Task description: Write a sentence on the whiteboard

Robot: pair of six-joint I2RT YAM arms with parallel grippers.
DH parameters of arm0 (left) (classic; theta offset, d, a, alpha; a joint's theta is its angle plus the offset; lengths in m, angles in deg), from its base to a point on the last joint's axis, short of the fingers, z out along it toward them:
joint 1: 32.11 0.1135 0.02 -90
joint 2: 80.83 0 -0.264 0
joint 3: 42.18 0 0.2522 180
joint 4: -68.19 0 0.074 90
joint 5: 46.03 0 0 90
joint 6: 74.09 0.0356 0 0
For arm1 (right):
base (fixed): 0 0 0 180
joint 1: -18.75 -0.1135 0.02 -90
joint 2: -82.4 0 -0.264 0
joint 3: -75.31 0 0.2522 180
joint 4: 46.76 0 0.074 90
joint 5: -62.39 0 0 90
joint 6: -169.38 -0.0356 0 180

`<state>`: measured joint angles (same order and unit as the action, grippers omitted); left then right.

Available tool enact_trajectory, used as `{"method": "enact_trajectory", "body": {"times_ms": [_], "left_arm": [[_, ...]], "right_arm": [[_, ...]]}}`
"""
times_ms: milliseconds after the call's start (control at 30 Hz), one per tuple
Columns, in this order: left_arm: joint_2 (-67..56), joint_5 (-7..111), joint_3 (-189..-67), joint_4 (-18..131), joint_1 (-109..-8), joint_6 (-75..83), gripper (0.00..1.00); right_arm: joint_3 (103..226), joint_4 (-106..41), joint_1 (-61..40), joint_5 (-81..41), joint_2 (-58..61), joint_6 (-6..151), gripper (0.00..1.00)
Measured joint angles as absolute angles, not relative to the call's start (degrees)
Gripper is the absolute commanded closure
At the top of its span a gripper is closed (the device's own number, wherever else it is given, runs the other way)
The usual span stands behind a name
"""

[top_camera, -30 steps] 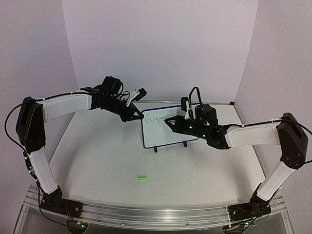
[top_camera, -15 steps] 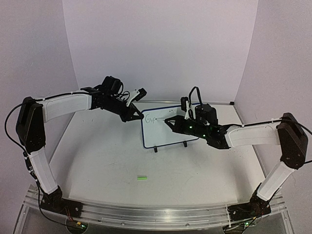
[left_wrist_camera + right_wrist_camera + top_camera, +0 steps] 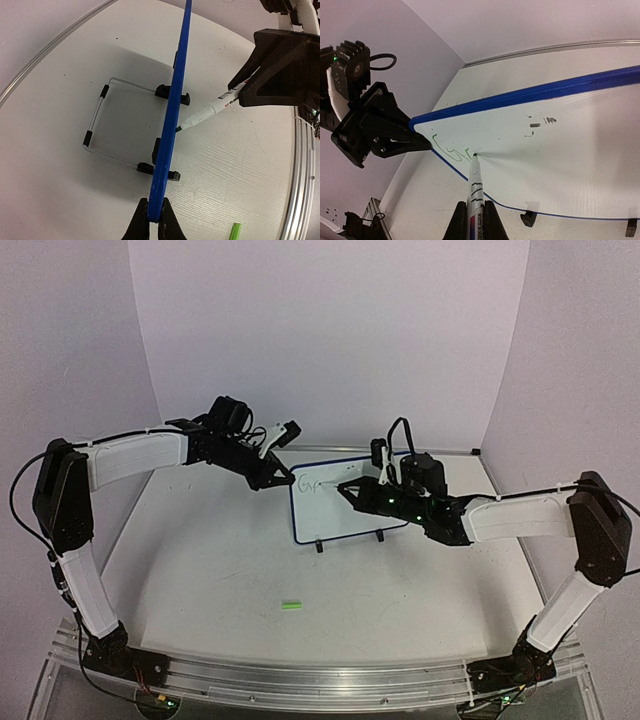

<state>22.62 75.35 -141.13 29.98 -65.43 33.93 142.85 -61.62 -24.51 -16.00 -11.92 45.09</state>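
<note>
I am clamping my left gripper on the thin dark blue rim of the small rectangular white whiteboard with rounded corners. My two black fingers are pressing the rim from either side, at the board's upper left corner as the top camera shows it. The whiteboard is standing tilted on the white table, between my two arms and toward the far edge. It is resting on two small black feet and leaning on a thin bent wire stand behind it.

My right gripper is squeezing a slim white marker pen with dark print on its barrel, pointing it away from my wrist. The pen's tip is touching the board's writing face. The thin green handwriting is sitting near that same upper left corner. Only a few looping strokes are showing, and the pen tip is pressing just to their right. I cannot read them as a word.

A small green cap is lying on the table nearer my bases, well apart from the board.
</note>
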Motion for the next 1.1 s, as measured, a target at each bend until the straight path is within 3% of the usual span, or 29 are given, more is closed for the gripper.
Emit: {"method": "enact_trajectory", "body": {"times_ms": [1100], "left_arm": [[22.6,75.3,-141.1,30.0,-65.5,34.0,1.0]], "right_arm": [[139.2,-62.9,-23.0,-12.4,-7.0,44.8,1.0]]}}
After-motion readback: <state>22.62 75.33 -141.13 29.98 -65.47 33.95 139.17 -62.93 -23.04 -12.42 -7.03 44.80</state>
